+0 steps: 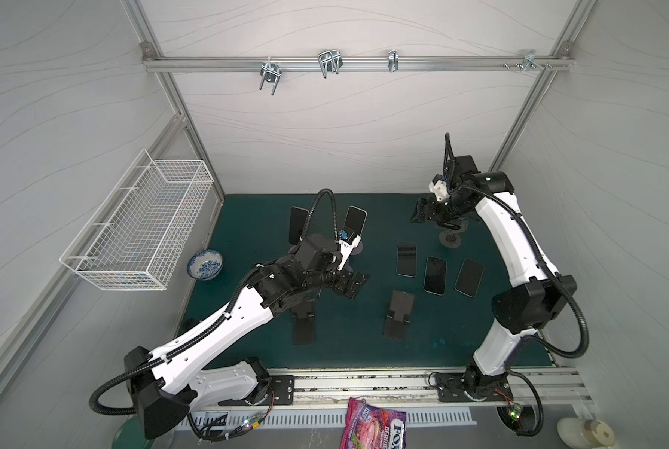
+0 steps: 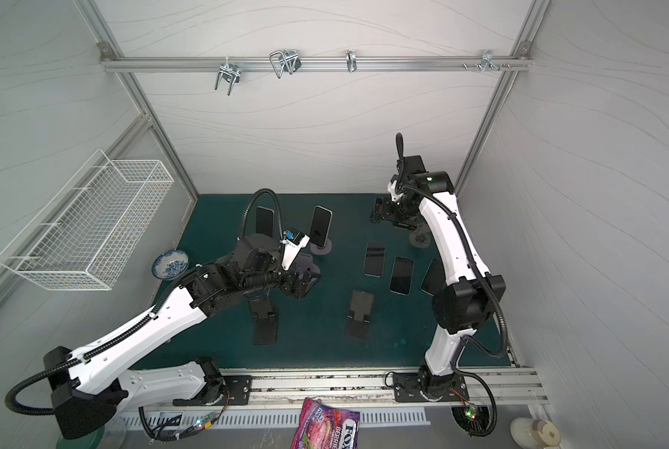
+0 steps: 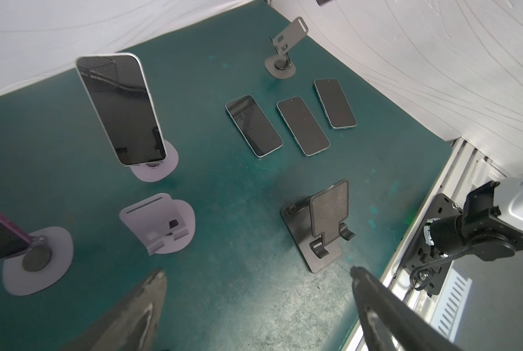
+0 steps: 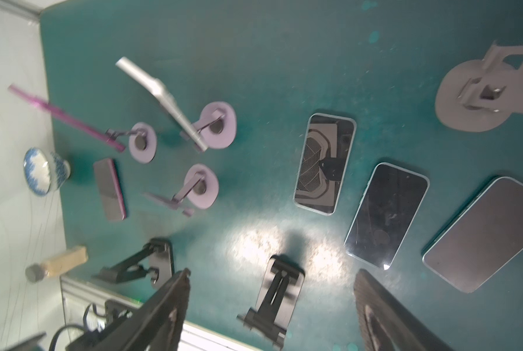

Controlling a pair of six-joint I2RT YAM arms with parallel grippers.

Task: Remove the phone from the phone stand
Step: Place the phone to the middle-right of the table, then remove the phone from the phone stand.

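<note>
Two phones stand on lilac round-based stands at the back left of the green mat: a silver-edged phone (image 1: 355, 221) (image 3: 120, 109) on its phone stand (image 3: 157, 170), and a purple-edged phone (image 1: 298, 223) (image 4: 65, 117) on another. My left gripper (image 1: 352, 285) (image 3: 257, 273) hovers in front of them, open with nothing between its fingers. An empty lilac stand (image 3: 160, 223) sits close below it. My right gripper (image 1: 418, 212) (image 4: 272, 273) is open and empty at the back right, above a grey stand (image 1: 450, 235).
Three phones (image 1: 406, 258) (image 1: 435, 275) (image 1: 469, 277) lie flat right of centre. Two black folding stands (image 1: 303, 322) (image 1: 399, 315) stand nearer the front. A purple phone (image 4: 110, 188) lies flat near the blue-patterned bowl (image 1: 205, 264). A wire basket (image 1: 138, 229) hangs on the left wall.
</note>
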